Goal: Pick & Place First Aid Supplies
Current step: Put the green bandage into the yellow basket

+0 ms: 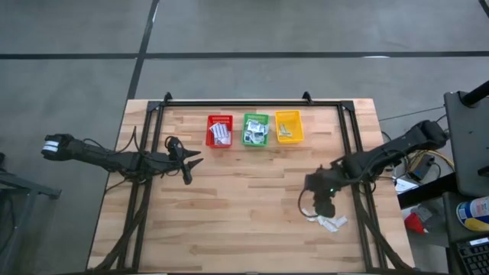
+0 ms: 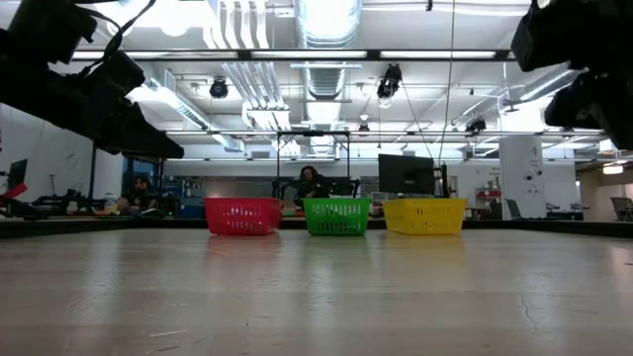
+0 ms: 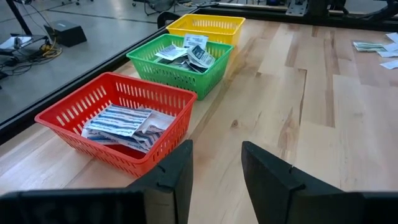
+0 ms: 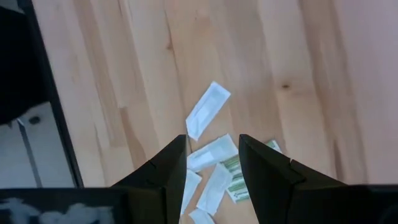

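Several loose white packets and a pale green strip point(image 4: 214, 165) lie flat on the table near its right front; they also show in the high view point(image 1: 328, 221). My right gripper point(image 4: 212, 158) is open above them, fingers pointing down, touching nothing. My left gripper point(image 3: 216, 168) is open and empty over the table's left part point(image 1: 187, 162), facing the baskets. The red basket point(image 3: 118, 118) holds striped oblong packets, the green basket point(image 3: 180, 62) holds small square packets, and the yellow basket point(image 3: 205, 28) stands beyond them.
The three baskets point(image 1: 254, 129) stand in a row at the table's far middle. A black frame rail point(image 1: 252, 104) runs along the far edge and down both sides. Bare wood lies between the two arms. Equipment stands off the table's right side point(image 1: 466, 153).
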Motion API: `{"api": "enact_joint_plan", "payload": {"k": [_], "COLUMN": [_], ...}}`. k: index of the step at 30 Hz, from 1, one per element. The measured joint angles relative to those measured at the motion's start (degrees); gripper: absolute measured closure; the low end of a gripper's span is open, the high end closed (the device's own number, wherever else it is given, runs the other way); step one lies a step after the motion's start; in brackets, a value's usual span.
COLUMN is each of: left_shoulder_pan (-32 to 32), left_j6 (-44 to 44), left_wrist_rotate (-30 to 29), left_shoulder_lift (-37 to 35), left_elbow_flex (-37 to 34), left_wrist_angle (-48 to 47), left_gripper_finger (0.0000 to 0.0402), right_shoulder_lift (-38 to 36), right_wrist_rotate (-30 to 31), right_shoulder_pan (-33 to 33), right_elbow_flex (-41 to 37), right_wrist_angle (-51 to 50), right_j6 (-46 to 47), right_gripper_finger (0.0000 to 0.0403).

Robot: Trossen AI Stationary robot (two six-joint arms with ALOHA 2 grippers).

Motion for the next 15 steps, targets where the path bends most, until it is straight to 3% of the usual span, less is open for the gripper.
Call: {"api": "enact_joint_plan", "payload": {"k": [15], "left_shoulder_pan": [0.0], "left_j6": [-0.1], "left_wrist_rotate": [0.0], "left_shoulder_lift": [0.0], "left_elbow_flex": [0.0], "left_wrist_angle": [0.0], "left_gripper_finger": [0.0268], "right_shoulder_lift": [12.4], "right_wrist_rotate": [-3.1], "right_shoulder_pan": [2.0], "right_elbow_flex": [0.0], "right_wrist_angle": [8.6], "right_j6": [2.6], "right_gripper_finger": [0.0259]}}
